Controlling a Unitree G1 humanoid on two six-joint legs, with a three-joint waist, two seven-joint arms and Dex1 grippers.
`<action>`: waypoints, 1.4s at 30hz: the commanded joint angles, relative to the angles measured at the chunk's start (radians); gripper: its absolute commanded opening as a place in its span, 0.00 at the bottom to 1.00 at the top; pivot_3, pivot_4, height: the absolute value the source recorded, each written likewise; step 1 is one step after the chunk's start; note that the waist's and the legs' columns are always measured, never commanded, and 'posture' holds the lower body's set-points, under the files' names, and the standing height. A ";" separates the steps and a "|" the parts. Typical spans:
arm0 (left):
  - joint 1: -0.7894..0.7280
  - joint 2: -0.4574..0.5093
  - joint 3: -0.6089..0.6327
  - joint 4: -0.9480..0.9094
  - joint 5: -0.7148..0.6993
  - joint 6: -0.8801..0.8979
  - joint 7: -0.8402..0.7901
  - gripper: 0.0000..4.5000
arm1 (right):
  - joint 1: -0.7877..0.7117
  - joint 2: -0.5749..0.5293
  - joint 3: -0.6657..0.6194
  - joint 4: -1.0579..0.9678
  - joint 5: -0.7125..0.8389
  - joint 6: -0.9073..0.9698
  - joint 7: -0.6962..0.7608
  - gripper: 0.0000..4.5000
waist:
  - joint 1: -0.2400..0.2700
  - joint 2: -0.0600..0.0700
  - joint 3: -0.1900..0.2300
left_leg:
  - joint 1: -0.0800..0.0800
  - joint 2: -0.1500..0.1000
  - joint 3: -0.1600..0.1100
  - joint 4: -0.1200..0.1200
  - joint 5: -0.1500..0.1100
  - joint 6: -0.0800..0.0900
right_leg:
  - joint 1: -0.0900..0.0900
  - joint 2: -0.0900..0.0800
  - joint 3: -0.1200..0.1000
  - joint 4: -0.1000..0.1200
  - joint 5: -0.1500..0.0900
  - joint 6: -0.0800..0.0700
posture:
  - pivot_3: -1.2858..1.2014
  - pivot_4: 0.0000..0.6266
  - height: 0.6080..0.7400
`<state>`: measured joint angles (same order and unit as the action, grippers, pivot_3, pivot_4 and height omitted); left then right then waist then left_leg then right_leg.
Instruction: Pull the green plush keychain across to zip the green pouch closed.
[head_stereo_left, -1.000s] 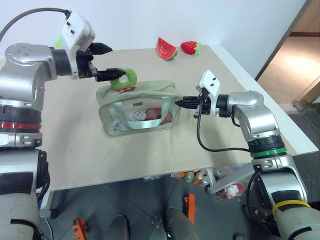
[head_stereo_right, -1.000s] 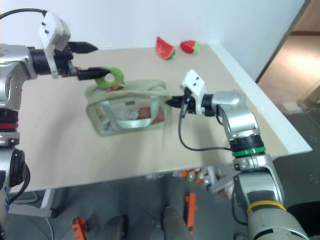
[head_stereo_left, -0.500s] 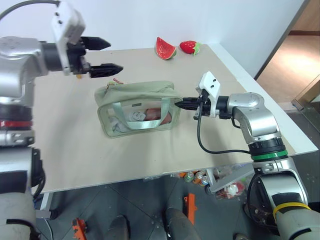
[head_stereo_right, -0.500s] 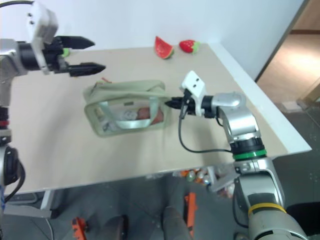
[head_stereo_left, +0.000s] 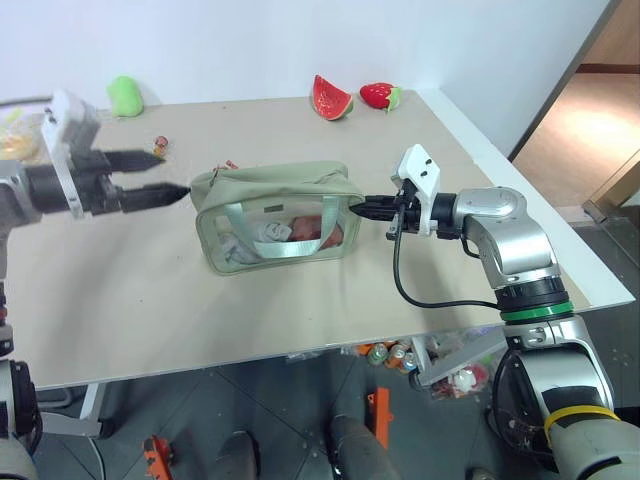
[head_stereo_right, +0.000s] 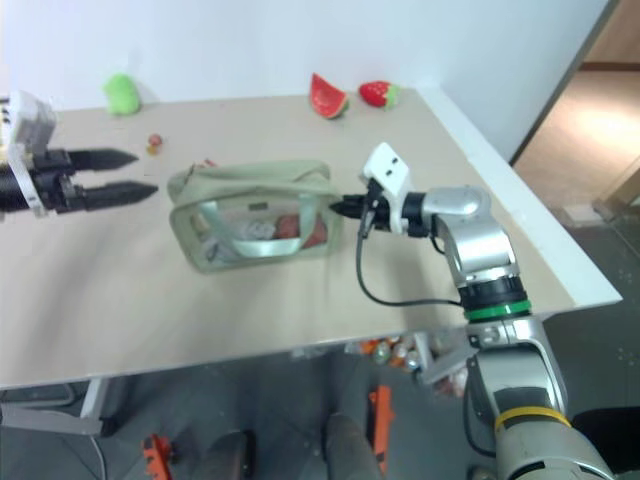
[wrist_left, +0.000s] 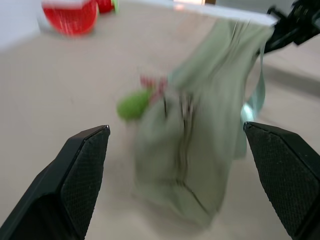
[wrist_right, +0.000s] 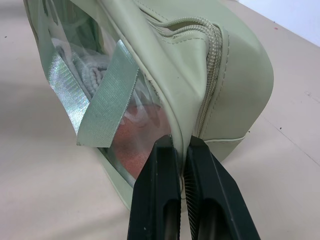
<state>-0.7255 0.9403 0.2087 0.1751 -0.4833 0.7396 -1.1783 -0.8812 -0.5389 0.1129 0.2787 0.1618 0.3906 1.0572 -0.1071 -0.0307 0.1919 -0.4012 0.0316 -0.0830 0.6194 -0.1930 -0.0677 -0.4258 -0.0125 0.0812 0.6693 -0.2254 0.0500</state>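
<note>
At the left, the left gripper (head_stereo_left: 168, 173) is held wide apart and empty above the desk (head_stereo_left: 150, 300), short of the green pouch (head_stereo_left: 278, 215). The green plush keychain (wrist_left: 134, 104), small, fuzzy and bright green with pink-red bits, is seen lying at the pouch's left end. It is judged light and soft, best pinched across its body. The sage-green pouch, with clear window and strap, looks limp. Its right end is pinched by the closed right gripper (head_stereo_left: 362, 207).
</note>
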 joint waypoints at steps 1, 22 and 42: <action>0.042 -0.003 0.015 -0.073 -0.024 0.005 0.020 0.99 | -0.018 0.008 0.002 -0.018 0.012 -0.004 0.007 0.00 | 0.000 0.000 0.000 | 0.000 0.000 0.000 0.000 0.000 0.000 | 0.000 0.000 0.000 0.000 0.000 0.000 | 0.52 0.24 1.00; 0.098 -0.131 -0.015 -0.113 -0.101 0.040 0.110 0.37 | -0.012 0.000 -0.002 -0.021 0.011 -0.001 0.003 0.00 | 0.001 0.000 0.000 | 0.000 0.000 0.000 0.000 0.000 0.000 | 0.000 0.000 0.001 0.000 0.000 0.000 | 0.52 0.24 1.00; 0.135 -0.147 -0.046 -0.126 -0.083 0.026 0.166 0.00 | 0.047 -0.052 -0.095 -0.181 0.209 0.111 0.113 0.74 | 0.007 0.000 0.000 | 0.000 0.000 0.000 0.000 0.000 0.000 | 0.000 0.000 0.000 -0.001 0.000 0.000 | 0.52 0.24 1.00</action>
<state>-0.5979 0.7926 0.1608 0.0663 -0.5688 0.7683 -1.0184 -0.8281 -0.5721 0.0658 0.1727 0.3128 0.4866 1.1403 -0.1002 -0.0310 0.1918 -0.4018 0.0316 -0.0828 0.6190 -0.1931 -0.0678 -0.4258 -0.0123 0.0816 0.6683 -0.2253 0.0498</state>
